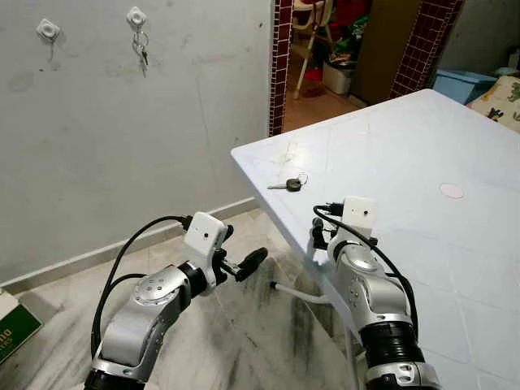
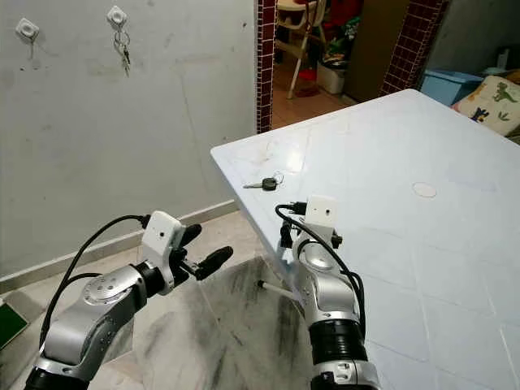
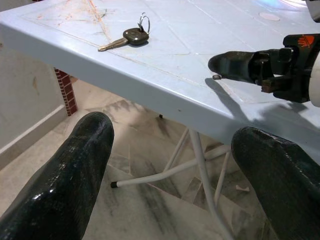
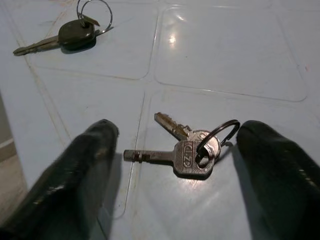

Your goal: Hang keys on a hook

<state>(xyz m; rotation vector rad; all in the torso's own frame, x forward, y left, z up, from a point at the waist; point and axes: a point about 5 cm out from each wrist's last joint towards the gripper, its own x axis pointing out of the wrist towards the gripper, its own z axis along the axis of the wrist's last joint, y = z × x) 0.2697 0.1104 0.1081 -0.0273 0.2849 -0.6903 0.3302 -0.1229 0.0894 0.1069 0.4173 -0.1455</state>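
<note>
Keys: a pair of silver keys on a ring [image 4: 192,150] lies flat on the pale blue table [image 1: 455,268], near its edge, directly between the spread fingers of the right gripper [image 4: 175,165].
Right gripper: open wide, holding nothing; one finger [image 4: 75,170] stands on the blade side of the keys, the other [image 4: 280,170] beside the ring, and neither touches them.
Second key: a black-headed key with a ring [image 1: 288,185] lies farther along the table, well apart from both grippers.
Left gripper: open and empty [image 1: 244,264], held off the table's edge above the floor.
Hooks: two white wall hooks; one [image 1: 136,16] already carries keys, the other [image 1: 48,30] looks free.
Step in hand: judged to be the pick-up of the silver keys.
How to do it well: lower the fingertips to the tabletop and close across the key heads and ring, not the thin blades; flat metal may slide on the smooth plastic, so close slowly and lift with the ring hanging free for the hook.
</note>
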